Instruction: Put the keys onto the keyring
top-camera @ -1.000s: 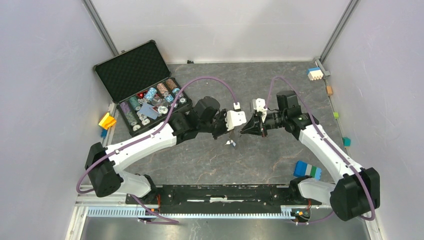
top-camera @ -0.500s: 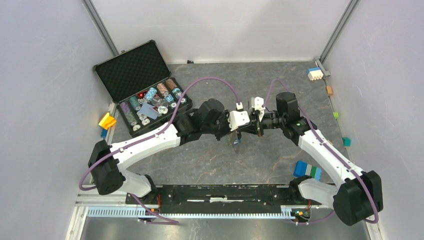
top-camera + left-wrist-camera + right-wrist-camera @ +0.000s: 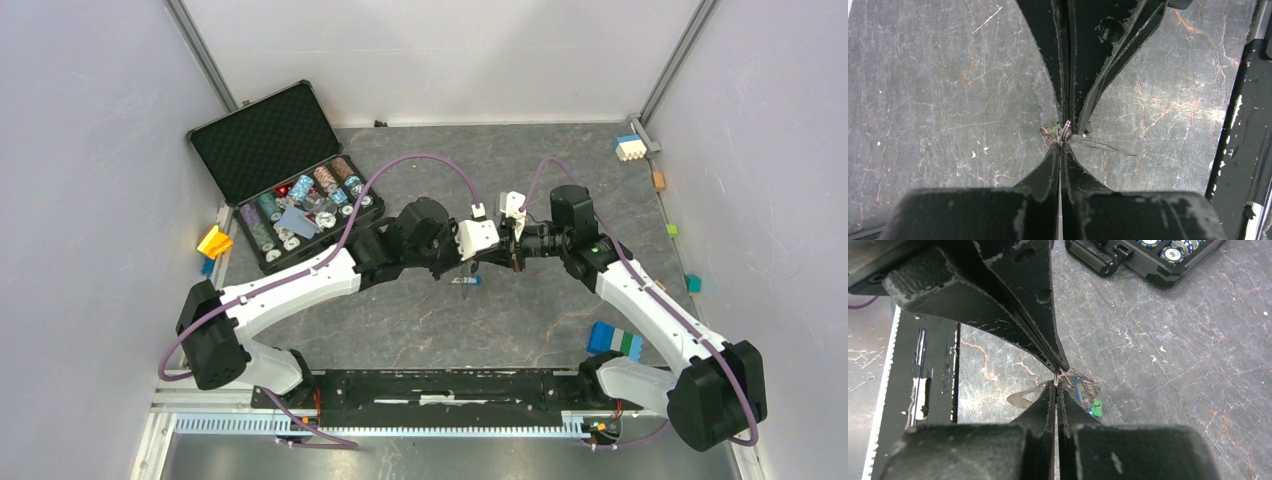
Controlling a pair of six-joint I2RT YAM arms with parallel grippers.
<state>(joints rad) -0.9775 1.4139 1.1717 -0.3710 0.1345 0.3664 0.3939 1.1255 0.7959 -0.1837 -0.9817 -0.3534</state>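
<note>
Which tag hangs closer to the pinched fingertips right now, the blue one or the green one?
The blue tag: it sits right beside the tips of the right gripper, while the green tag dangles farther out, beyond it.

Mid-worktop is barred: the left pincer (image 3: 1060, 148) and right pincer (image 3: 1057, 386) meet tip to tip, both closed, the keyring (image 3: 1049, 135) caught at the left one's tips. An open chip case (image 3: 262, 140) fills the far-left corner — a blue-and-green block (image 3: 614, 340) sits near the near-right corner. Bare worktop (image 3: 420, 330) runs along the far edge and between the arms.
</note>
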